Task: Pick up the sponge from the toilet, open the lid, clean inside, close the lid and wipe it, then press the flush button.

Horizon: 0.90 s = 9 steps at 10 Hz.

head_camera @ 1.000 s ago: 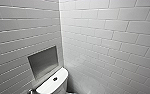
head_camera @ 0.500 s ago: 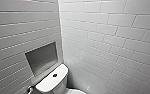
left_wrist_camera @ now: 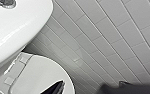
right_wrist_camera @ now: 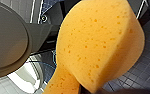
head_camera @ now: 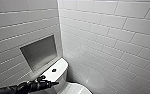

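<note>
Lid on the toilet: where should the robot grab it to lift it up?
Probably by its thin curved rim, away from the hinges beside the tank, coming in from the side. The lid lies flat and smooth, so only the edge gives something to hook under.

The camera dips and the whole head view slides toward 12 o'clock. The wall niche point(head_camera: 39, 52) and the toilet point(head_camera: 62, 67) tank ride higher now, and a bit more of the lid point(head_camera: 76, 89) creeps in at 6 o'clock. Here comes the left arm point(head_camera: 16, 88), stretching farther in from 8 o'clock. The left gripper point(head_camera: 53, 83) has reached the tank's front edge, just at 6 o'clock of the flush button point(head_camera: 54, 70).
</note>
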### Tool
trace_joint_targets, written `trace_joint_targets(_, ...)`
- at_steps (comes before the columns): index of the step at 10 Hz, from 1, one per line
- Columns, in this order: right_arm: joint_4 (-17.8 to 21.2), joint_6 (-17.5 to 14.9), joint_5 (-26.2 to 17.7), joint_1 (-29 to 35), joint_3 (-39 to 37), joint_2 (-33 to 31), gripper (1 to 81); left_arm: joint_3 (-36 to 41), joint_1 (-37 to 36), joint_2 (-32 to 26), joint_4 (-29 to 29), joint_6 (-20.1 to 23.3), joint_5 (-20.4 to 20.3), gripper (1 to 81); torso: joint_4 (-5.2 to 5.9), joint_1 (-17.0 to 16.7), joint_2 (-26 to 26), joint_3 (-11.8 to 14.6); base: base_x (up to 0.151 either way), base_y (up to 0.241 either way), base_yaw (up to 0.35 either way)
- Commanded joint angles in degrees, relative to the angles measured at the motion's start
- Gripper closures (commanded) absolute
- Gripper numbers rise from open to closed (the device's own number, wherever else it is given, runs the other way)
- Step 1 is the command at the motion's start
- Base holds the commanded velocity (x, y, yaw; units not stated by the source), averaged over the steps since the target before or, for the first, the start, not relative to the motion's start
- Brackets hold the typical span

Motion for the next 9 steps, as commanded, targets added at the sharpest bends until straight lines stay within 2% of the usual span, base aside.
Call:
trace_joint_targets(1,0.2,-0.1,-4.2,0.8,1.3,-1.6,81.1,-0.2,-13.7,-1.1,-0.7,-5.9,6.6,1.0,0.00,0.0,0.0,-2.2,0.000,0.000,0.000)
trace_joint_targets(4,0.1,-0.1,-4.1,0.6,1.3,-1.5,81.1,-4.2,-18.8,2.5,-0.7,-8.3,11.2,1.0,0.00,0.0,0.1,-5.4,0.000,0.000,0.000)
trace_joint_targets(5,0.2,-0.1,-4.1,0.6,1.3,-1.5,81.1,-6.0,-19.9,3.9,-0.7,-8.8,12.2,1.0,0.00,0.0,0.1,-4.2,0.000,0.000,0.000)
trace_joint_targets(7,0.1,-0.1,-4.1,0.5,1.3,-1.4,81.1,-11.7,-21.2,7.4,-0.7,-9.0,12.5,1.0,0.00,0.1,0.1,-4.8,0.000,0.000,0.000)
trace_joint_targets(9,0.1,-0.1,-4.1,0.3,1.3,-1.3,81.1,-16.8,-23.3,10.4,-0.6,-9.0,15.8,1.0,0.00,0.1,0.2,-4.7,0.000,0.000,0.000)
